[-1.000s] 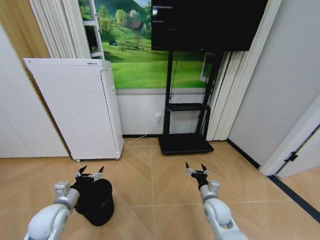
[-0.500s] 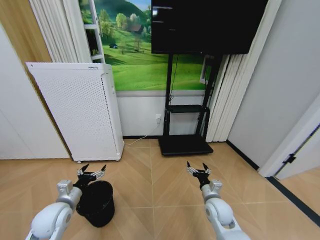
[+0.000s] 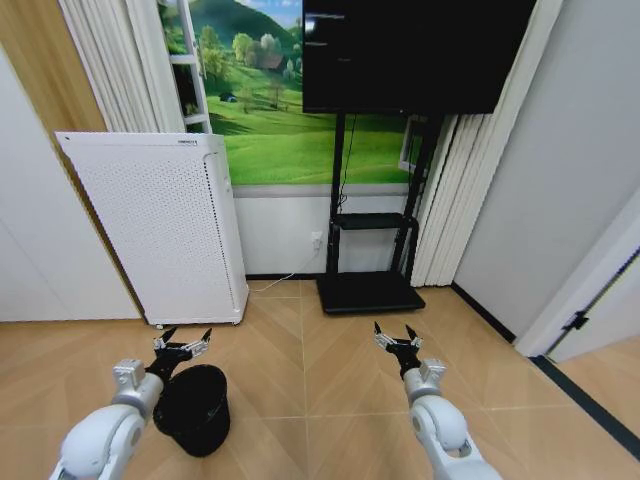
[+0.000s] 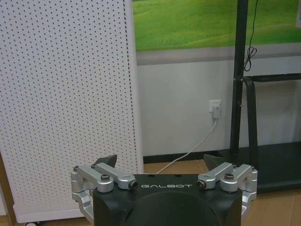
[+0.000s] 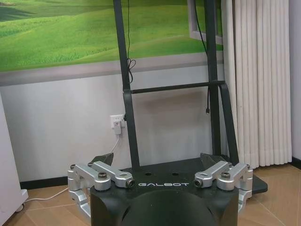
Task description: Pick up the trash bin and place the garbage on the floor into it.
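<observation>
Trash bin (image 3: 195,408) stood on the wooden floor (image 3: 320,370) at our lower left, just under our left end effector (image 3: 181,345), whose fingers were spread wide above its rim. Our right end effector (image 3: 397,339) hovered well apart, equally wide and holding nothing. Behind stood a white perforated cabinet (image 3: 160,225) and a black TV stand (image 3: 370,285).

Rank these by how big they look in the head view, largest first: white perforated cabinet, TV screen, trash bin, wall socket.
1. TV screen and white cabinet: look alike in area, and the screen runs past the frame's top, so no ranking.
2. Trash bin, nearer the camera.
3. Wall socket.
</observation>
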Tool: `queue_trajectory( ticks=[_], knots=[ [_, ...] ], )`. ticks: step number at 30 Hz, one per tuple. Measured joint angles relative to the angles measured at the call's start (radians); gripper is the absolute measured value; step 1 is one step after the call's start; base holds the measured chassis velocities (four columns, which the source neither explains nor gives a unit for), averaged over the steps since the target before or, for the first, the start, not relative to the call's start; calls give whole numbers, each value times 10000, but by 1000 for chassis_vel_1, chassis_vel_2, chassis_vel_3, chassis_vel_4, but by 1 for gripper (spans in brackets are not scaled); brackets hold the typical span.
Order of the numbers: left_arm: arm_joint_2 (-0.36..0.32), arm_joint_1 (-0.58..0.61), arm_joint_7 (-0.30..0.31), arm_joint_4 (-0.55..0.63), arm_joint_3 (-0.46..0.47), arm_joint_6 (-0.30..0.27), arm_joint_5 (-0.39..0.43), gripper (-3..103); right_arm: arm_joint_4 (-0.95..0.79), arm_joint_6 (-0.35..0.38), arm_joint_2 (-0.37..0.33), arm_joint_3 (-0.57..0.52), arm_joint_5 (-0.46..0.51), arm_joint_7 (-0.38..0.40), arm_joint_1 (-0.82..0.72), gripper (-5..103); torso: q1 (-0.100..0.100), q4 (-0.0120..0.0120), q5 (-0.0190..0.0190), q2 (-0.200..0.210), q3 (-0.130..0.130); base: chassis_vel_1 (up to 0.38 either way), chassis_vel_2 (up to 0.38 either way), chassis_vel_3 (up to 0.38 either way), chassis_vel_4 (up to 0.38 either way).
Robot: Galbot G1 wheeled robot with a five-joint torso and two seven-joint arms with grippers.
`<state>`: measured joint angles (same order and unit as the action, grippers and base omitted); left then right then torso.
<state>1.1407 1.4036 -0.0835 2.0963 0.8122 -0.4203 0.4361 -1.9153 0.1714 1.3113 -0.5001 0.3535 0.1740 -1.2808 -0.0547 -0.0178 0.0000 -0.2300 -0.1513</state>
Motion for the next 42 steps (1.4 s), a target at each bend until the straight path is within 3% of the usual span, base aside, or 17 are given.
queue_trajectory(
  ticks=[11, 42],
  knots=[
    [-216, -263, -482, -415, 36, 878, -874, 100, 46, -48, -15, -66, -31, -45, -30, 100, -150, 0, 0, -542, -391, 0, 0, 0, 0],
    [-143, -571, -278, -650, -202, 677, -409, 100, 126, 10, -218, 22, 103, -34, 184, 100, -573, 0, 0, -1839, -1264, 0, 0, 0, 0]
  ],
)
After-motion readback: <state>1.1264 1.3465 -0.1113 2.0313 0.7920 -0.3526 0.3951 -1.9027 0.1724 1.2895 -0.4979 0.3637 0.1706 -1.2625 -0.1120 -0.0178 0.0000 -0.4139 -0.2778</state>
